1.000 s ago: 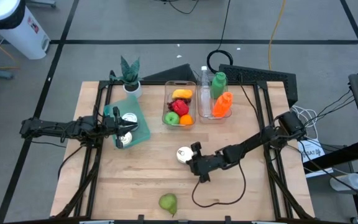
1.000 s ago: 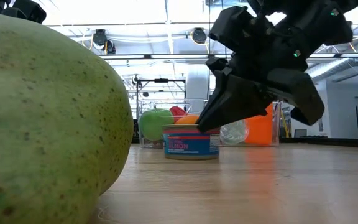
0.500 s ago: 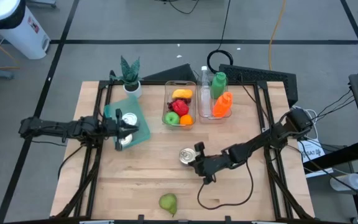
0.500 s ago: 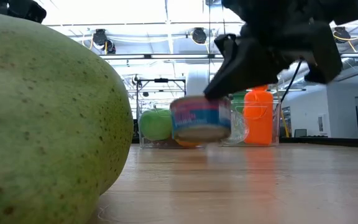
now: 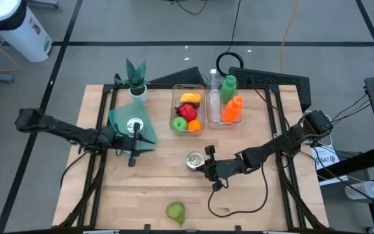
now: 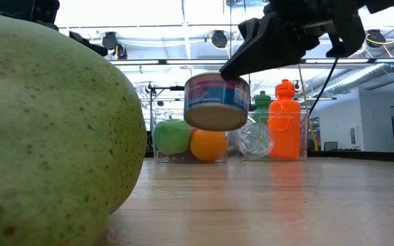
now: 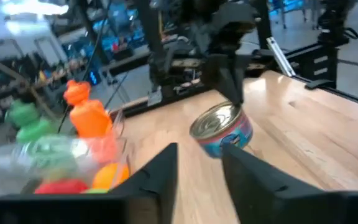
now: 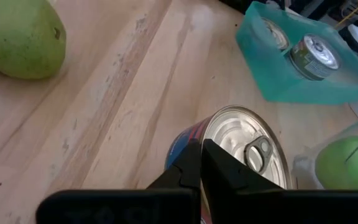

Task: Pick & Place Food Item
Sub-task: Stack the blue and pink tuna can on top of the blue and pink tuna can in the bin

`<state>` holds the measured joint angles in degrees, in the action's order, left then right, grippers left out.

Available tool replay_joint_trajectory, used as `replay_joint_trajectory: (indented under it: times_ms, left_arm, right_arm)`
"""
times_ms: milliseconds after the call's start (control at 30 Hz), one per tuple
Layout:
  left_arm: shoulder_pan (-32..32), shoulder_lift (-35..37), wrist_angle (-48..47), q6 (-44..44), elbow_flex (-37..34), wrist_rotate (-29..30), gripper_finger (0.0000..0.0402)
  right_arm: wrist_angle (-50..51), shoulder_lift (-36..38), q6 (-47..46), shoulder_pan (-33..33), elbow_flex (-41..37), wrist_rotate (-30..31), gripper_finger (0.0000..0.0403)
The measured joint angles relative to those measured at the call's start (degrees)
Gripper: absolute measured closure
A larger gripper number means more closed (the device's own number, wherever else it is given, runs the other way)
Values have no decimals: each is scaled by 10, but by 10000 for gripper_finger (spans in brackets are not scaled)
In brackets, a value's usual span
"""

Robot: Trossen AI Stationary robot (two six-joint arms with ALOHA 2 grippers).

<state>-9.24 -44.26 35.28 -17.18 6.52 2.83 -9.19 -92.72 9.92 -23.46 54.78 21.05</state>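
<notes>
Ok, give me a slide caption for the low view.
Right gripper lifts a can clear of the table.

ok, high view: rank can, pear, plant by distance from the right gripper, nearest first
1. can, held in the right gripper, mid-table
2. pear, at the table's near edge
3. plant, far left corner

Wooden table (image 5: 161, 188) with pear (image 5: 175, 211), teal tray (image 5: 119, 118), clear bins (image 5: 188, 109).

A lab or workshop: ceiling pipes (image 6: 382, 68), strip lights (image 6: 183, 14), floor cables (image 5: 284, 32) around a bench
</notes>
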Motion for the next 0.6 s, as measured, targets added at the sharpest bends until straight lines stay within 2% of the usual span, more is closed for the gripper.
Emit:
replay_joint_trajectory:
  times_ms: [133,300,433,600]
  left_arm:
    - [-26,-84,60,-51,8,-6,193]
    - [-53,-168,66,-94,75,5,94]
    - [-78,-246,40,-145,150,56,43]
    - [-114,-349,11,-211,235,161,11]
  right_arm:
    - [2,14,-11,4,0,0,403]
    - [4,37,-13,14,0,-1,403]
    - [4,54,-13,22,0,-1,403]
    - [6,66,-16,34,1,-1,403]
